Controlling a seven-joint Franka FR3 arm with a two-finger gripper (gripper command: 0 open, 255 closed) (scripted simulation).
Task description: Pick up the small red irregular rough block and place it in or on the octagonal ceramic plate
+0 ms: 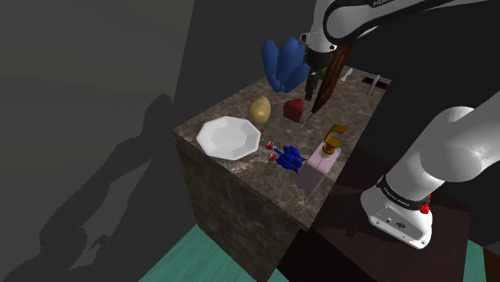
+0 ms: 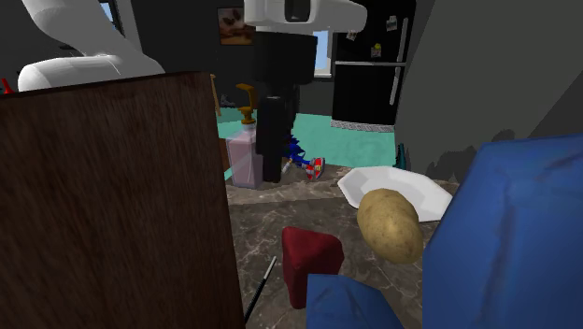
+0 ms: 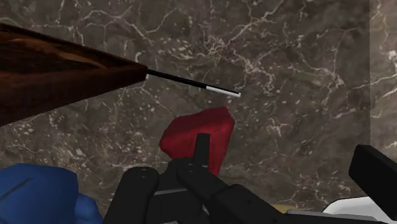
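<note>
The bench (image 1: 240,188) is dark marbled stone with pale veins. Over it, in the upper middle of the shoulder view, the pincer (image 1: 312,84) hangs with its fingers spread, holding nothing, so I judge the approach is in hand. The white plate (image 1: 229,137), eight-sided and smooth, lies left of centre. The red block (image 1: 293,110), small, lumpy and matt, sits on the bench to the plate's upper right, just below the pincer. Next the pincer should descend around it.

Dim renders. In the shoulder view the arm (image 1: 449,152) casts a broad shadow on the wall (image 1: 88,120) at nine o'clock; light perhaps comes from three o'clock.
</note>
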